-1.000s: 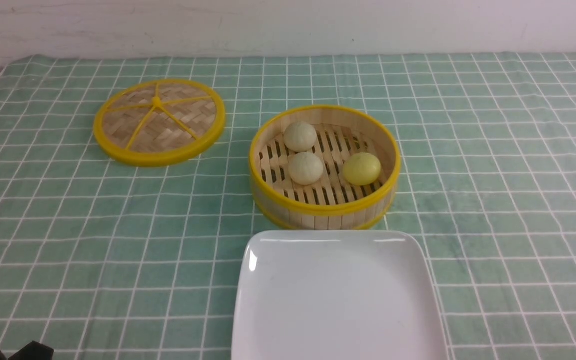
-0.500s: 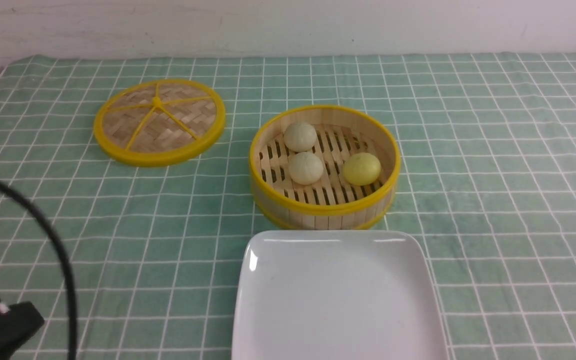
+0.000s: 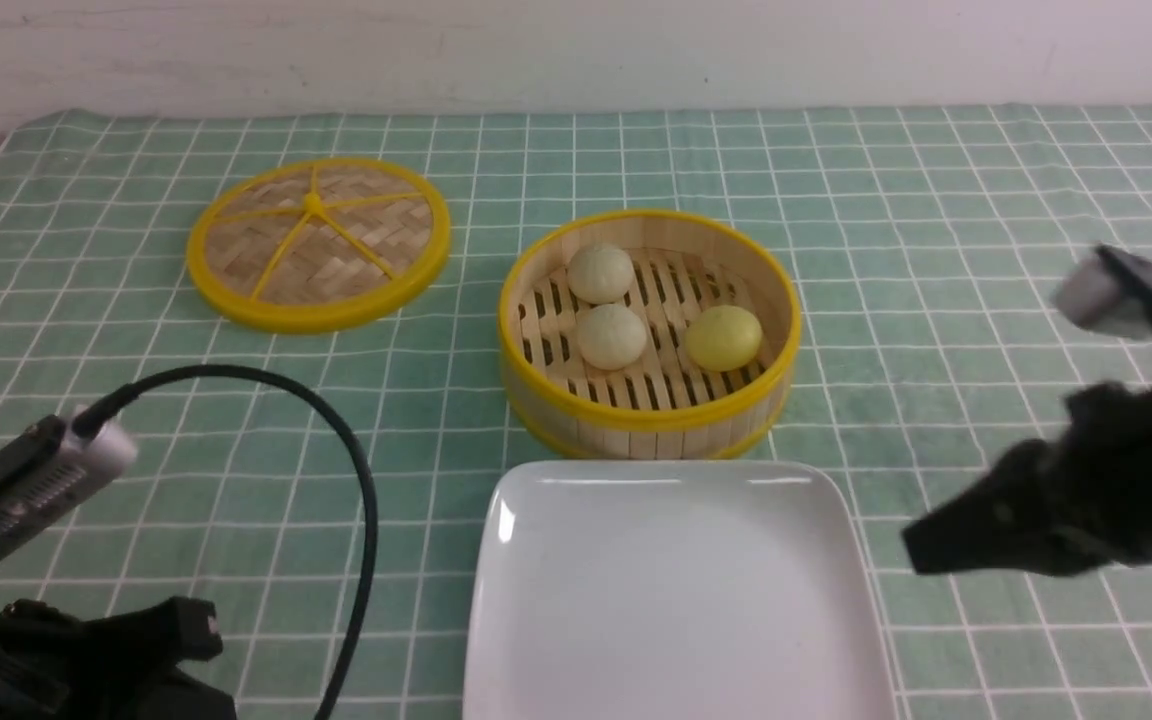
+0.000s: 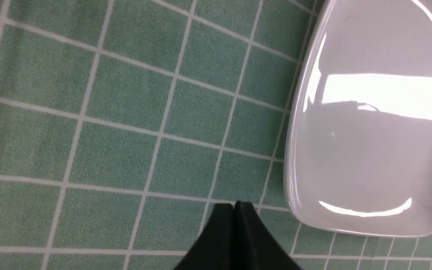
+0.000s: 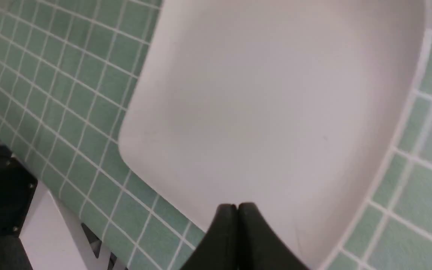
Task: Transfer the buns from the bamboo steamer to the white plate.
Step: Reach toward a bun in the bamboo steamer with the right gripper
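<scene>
The left end effector (image 4: 234,204) is low at the near left, over the desk (image 3: 986,250), which has a green checked top. Its two tips are pressed tight together and it holds nothing. A black cable (image 3: 364,500) loops up from the arm beside it.

Farther back on the left, the flat round lid (image 3: 318,243) lies on the desk, well apart from the steamer (image 3: 648,425).

The steamer stands in the middle. All three buns (image 3: 612,335) are in it, on the slat floor. One white bun (image 3: 600,272) is at the back. The other white bun is just in front of it, very close. I cannot tell if they touch. The yellow bun (image 3: 724,337) is to the right of them, near the wall.

The plate (image 3: 676,600) lies just in front of the steamer, close to it. It has nothing on it.

The right end effector (image 5: 237,206) is on the right, near the plate's right edge, and its tip points at the plate. Its tips are pressed together too, and it holds nothing.
</scene>
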